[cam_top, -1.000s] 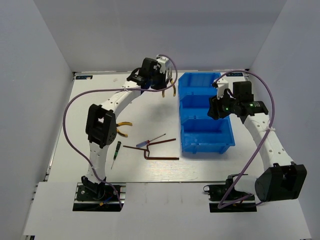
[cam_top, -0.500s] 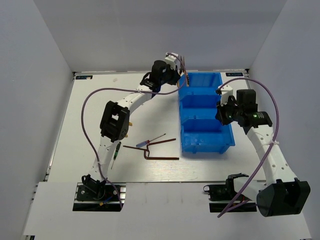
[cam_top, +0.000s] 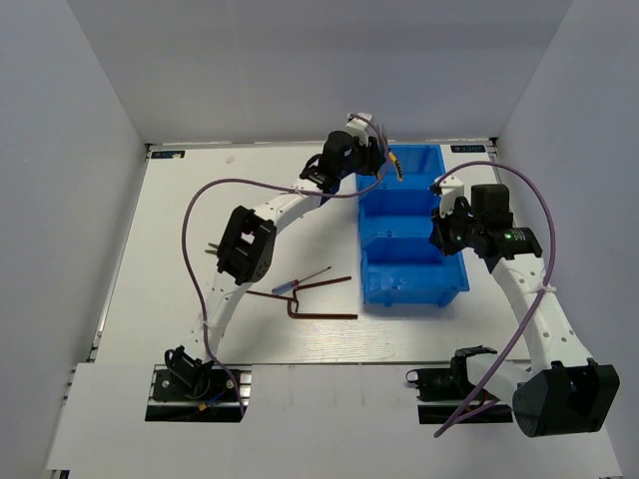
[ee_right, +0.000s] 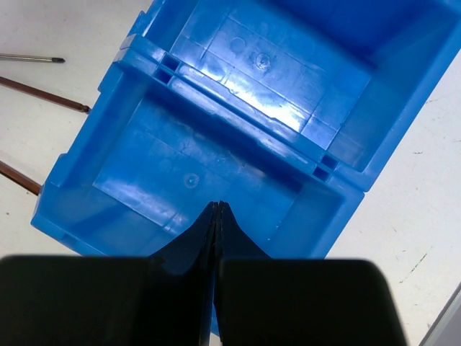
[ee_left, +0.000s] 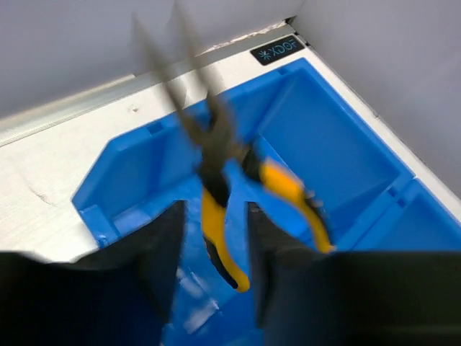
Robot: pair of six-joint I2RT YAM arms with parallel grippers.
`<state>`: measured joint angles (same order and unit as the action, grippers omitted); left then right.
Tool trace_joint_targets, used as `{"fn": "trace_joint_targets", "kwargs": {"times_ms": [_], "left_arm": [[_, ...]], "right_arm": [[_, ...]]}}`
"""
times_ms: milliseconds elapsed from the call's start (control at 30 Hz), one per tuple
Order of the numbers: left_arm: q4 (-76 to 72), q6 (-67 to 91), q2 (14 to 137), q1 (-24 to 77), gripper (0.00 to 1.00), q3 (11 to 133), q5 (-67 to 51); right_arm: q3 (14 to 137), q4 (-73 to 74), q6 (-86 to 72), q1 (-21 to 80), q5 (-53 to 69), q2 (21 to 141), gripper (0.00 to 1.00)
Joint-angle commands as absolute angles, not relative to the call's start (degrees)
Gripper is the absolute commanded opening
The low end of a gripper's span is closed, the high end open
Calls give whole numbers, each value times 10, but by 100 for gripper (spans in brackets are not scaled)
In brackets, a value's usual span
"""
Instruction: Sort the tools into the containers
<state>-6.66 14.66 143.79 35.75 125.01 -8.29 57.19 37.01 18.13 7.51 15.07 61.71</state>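
Observation:
My left gripper [cam_top: 382,160] hangs over the far compartment of the blue containers [cam_top: 414,295]. In the left wrist view its fingers [ee_left: 162,252] stand apart, and a blurred yellow-and-black-handled pliers [ee_left: 216,216] hangs between them without touching either, above the blue bin [ee_left: 108,180]. My right gripper [cam_top: 444,225] is shut and empty over the bin's right side; its closed tips [ee_right: 216,207] point into an empty compartment [ee_right: 238,115]. The blue-handled screwdriver [cam_top: 298,284] and two brown hex keys [cam_top: 324,315] lie left of the bin. The second pliers and the green screwdriver are hidden behind the left arm.
Purple cables [cam_top: 190,230] loop beside both arms. The left arm's elbow [cam_top: 245,244] hangs over the table left of the loose tools. White walls close in the table at the back and sides. Hex key ends [ee_right: 43,94] show at the left of the right wrist view.
My left arm has swung right from the table's far middle to over the far compartment, carrying the pliers; its fingers now stand apart around them. The right gripper has barely moved.

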Motion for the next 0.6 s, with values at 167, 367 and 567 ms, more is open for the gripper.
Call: {"fn": "trace_joint_targets", "kwargs": {"times_ms": [167, 367, 567], "left_arm": [[-65, 140, 1424, 359, 67, 1306, -59], [16, 129, 1280, 359, 11, 1234, -13], [272, 275, 947, 335, 18, 874, 220]], "right_arm": [[568, 344, 171, 73, 166, 606, 0], [595, 354, 211, 76, 235, 620, 21], [691, 381, 274, 108, 405, 764, 43]]}}
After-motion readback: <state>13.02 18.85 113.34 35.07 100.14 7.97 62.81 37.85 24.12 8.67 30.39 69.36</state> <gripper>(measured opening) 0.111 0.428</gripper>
